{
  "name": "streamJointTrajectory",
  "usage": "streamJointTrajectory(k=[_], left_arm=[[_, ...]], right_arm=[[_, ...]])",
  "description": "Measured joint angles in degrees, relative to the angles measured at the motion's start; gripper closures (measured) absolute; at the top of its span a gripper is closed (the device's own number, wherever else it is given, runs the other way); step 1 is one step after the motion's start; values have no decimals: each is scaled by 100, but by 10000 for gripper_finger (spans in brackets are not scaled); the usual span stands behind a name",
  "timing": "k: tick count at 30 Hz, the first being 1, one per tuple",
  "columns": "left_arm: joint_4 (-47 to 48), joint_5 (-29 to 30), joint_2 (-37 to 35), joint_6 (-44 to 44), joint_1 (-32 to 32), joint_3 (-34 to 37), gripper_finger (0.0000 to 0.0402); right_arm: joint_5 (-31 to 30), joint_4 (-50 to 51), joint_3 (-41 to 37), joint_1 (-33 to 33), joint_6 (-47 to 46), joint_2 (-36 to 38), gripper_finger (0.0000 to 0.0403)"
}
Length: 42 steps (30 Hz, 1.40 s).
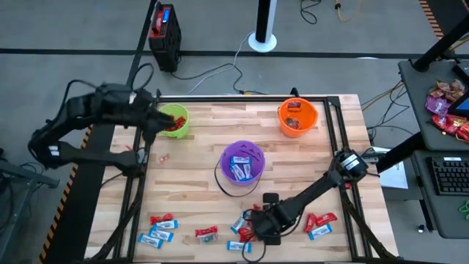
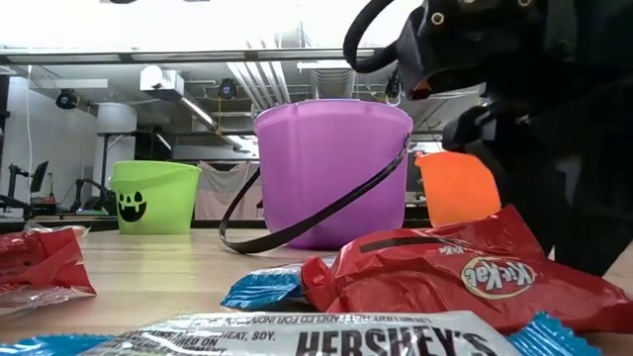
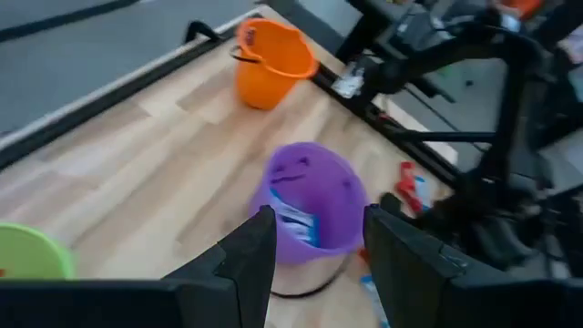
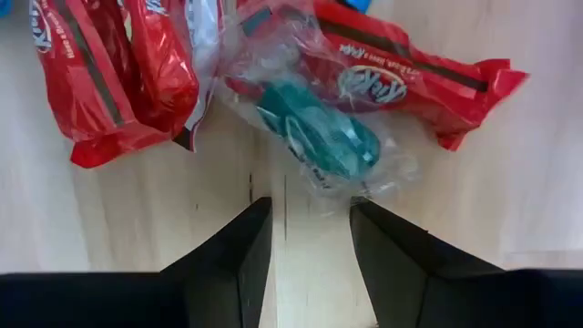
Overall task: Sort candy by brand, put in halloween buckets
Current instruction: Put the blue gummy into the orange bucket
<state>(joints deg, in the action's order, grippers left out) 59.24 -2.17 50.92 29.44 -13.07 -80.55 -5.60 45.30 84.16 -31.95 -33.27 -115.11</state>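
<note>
Three halloween buckets stand on the wooden table. The lime green one at the far left holds red candy. The purple one in the middle holds blue-and-white pieces. The orange one stands at the far right. Loose candy lies along the near edge: red KitKat wrappers, a teal piece in clear wrap and blue-and-white pieces. My right gripper hangs open just above the table, pointing down, beside the teal piece and the red wrappers. My left gripper is open, raised beside the green bucket, with nothing between its fingers.
A black and red box stands on the floor beyond the far edge. A side desk on the right carries a keyboard and pink and red bags. One small red scrap lies left of the purple bucket.
</note>
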Motion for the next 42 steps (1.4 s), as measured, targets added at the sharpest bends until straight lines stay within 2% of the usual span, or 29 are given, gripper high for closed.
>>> streamJointTrajectory(k=[7,12,18,24,31,37,42], left_arm=[[-7,929,74,623,1499,117,253],[6,1541,284,642,2035,92,253],[-11,1623,401,440,2073,54,253],[-10,1665,406,346,2068,37,253],[-11,1665,393,311,2070,35,253],[-13,1665,423,305,2073,35,253],[-20,1669,432,298,2073,35,253]], right_arm=[[-230,-34,-4,246,54,22,264],[-170,-22,-4,263,102,100,266],[-211,-130,-4,296,151,242,264],[-152,-221,-4,248,1788,245,262],[151,-374,-4,398,2617,191,264],[537,-518,-2,574,2902,-41,269],[665,-563,9,591,2971,-151,300]])
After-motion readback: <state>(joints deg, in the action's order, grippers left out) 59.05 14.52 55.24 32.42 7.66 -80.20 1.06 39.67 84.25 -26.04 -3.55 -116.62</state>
